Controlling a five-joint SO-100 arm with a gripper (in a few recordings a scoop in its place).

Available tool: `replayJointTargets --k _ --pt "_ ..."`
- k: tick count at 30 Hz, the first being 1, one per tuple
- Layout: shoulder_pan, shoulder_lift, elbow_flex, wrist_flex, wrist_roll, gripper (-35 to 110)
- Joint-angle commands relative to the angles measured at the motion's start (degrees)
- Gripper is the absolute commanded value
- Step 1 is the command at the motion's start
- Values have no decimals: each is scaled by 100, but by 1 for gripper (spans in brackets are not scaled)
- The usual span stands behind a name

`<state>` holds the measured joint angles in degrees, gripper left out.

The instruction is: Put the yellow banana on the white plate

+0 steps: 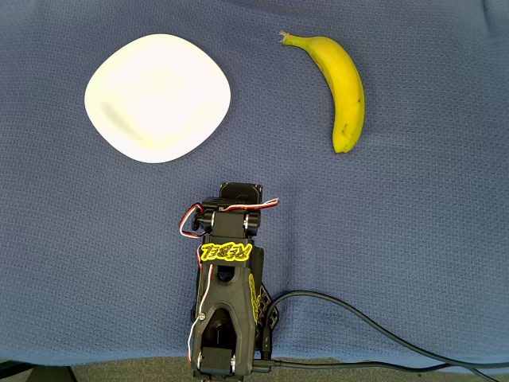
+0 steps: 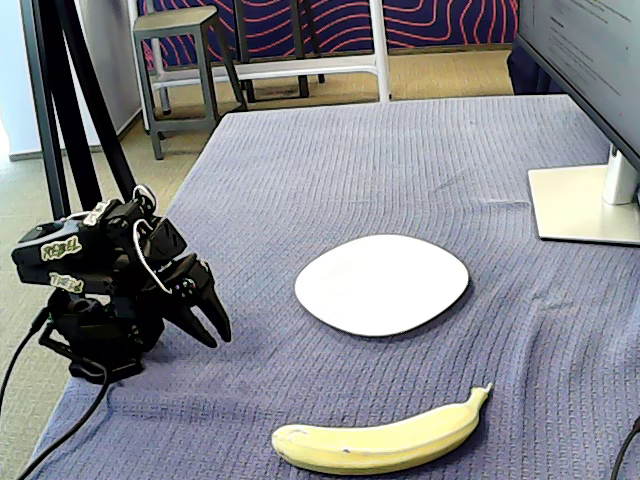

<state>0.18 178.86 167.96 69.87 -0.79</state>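
You have one banana (image 1: 343, 87), one plate (image 1: 157, 97) and one arm (image 1: 228, 294) on the bench (image 1: 413, 239), which is covered in blue-grey woven cloth. In the overhead view the banana lies at the upper right, stem toward the top left and blunt end pointing down, curving outward to the right; it rests on the cloth, well apart from the plate. The plate sits at the upper left, white, rounded-square, with nothing on it. In the fixed view the same banana (image 2: 385, 445) lies along the near edge with its stem at the right, and the plate (image 2: 382, 284) is beyond it toward the middle of the bench, the two not touching. Your arm is folded low at the bench edge, black with yellow lettering and red and white wires. Your tool (image 2: 208, 320) shows in the fixed view at the left, hanging tips-down just above the cloth, its two dark fingers close together with a narrow gap between them, gripping nothing. It is well apart from both plate and banana. A monitor stand (image 2: 585, 205) sits at the far right of the bench, and a stool (image 2: 180, 60) stands on the floor beyond.
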Motion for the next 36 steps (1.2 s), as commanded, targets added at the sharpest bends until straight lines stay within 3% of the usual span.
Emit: replayJointTargets --k 1,12,21,36 --pt "-316 -352 -193 -765 132 6" --pt "-360 -352 -202 -800 62 0" --pt "-457 -668 -492 -1301 571 14" --pt "-35 -3929 -2646 -2856 2188 19"
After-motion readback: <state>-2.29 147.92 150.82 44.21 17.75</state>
